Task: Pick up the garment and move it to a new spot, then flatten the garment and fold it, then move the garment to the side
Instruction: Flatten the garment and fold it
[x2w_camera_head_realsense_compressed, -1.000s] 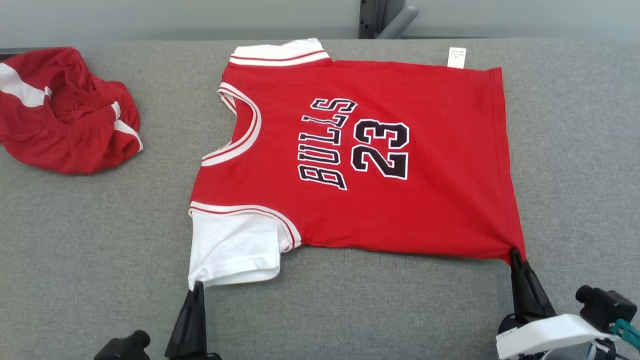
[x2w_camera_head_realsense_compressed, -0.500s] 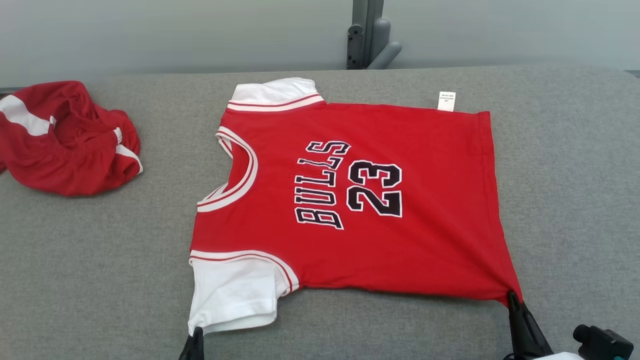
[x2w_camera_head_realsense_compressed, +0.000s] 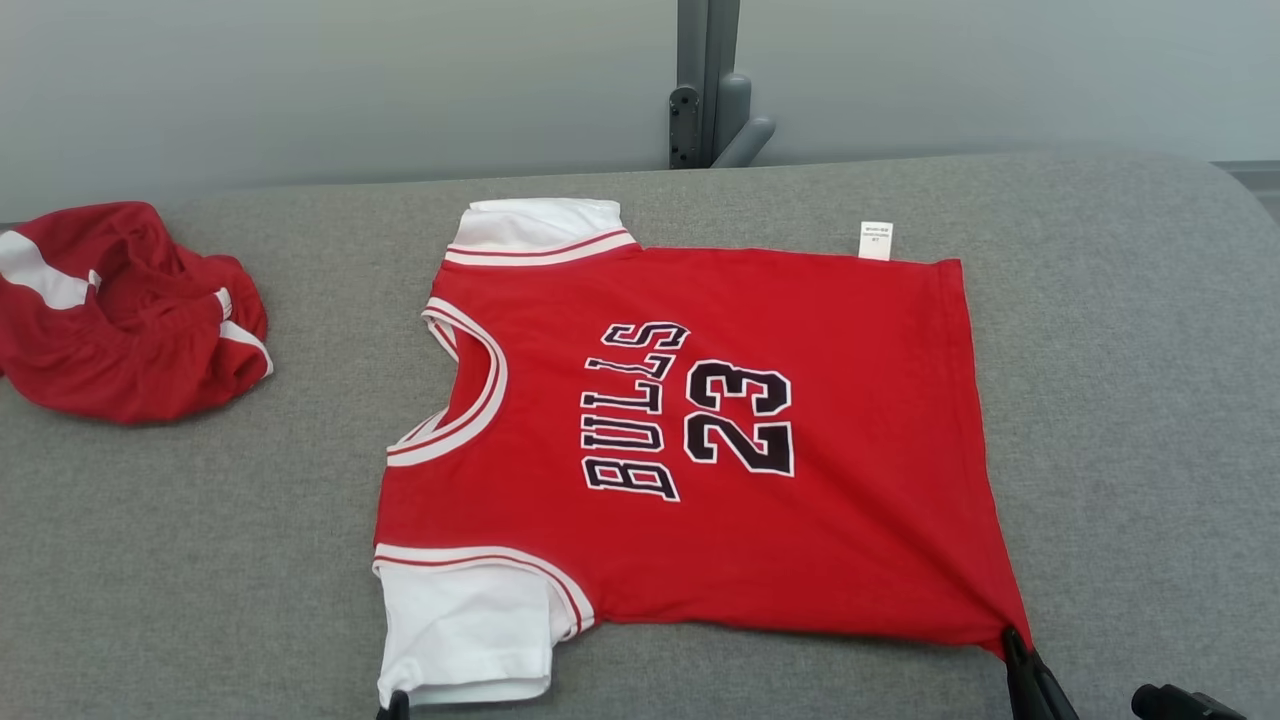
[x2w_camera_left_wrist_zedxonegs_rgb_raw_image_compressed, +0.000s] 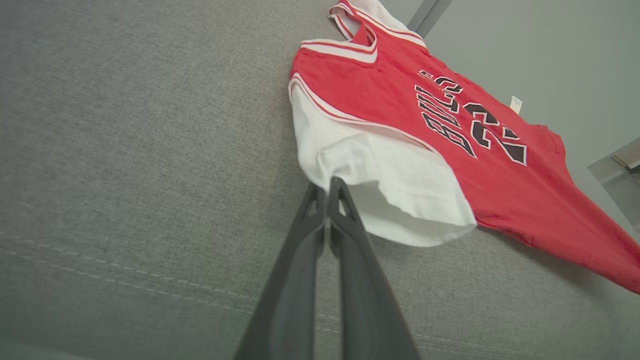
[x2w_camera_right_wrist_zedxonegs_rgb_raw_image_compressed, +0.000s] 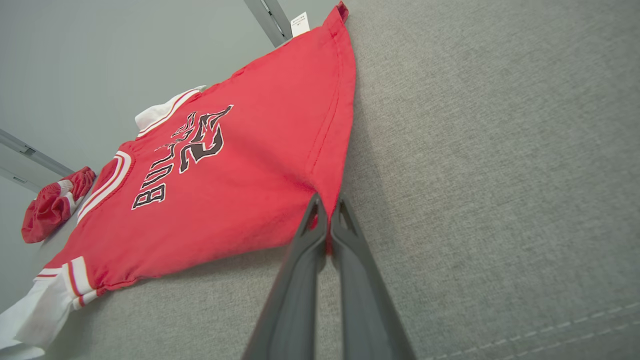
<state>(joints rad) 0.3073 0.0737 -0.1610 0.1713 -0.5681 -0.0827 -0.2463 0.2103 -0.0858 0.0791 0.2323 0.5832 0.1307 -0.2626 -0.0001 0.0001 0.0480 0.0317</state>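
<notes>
Nearest me, my left gripper is pressed together on the cuff of the white sleeve. My right gripper pinches the near hem corner of the jersey, which is pulled to a point there. The jersey lies flat and face up in the middle of the grey table, collar toward my left and hem toward my right. A white tag sticks out from its far edge. At the far left a crumpled red garment sits well apart. Behind the table stands a grey post.
</notes>
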